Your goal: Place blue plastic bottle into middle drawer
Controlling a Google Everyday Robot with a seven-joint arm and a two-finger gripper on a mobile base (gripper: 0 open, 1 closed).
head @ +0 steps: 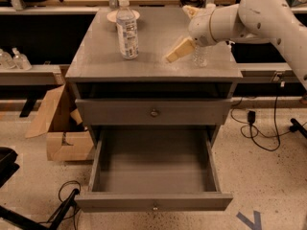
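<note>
The blue plastic bottle (127,30) stands upright on the left of the grey cabinet top (153,63); it has a white cap and a pale blue-and-white label. My gripper (186,30) hovers over the right half of the top, well to the right of the bottle and not touching it. Its tan fingers (180,50) are spread apart and hold nothing. The middle drawer (153,202) is pulled fully out and empty. The knobbed drawer above it (153,111) is shut.
A second clear bottle (200,56) stands on the right of the top, partly hidden behind my arm. A white dish (115,16) sits behind the blue bottle. A cardboard box (62,128) lies on the floor at the left, and cables run at both sides.
</note>
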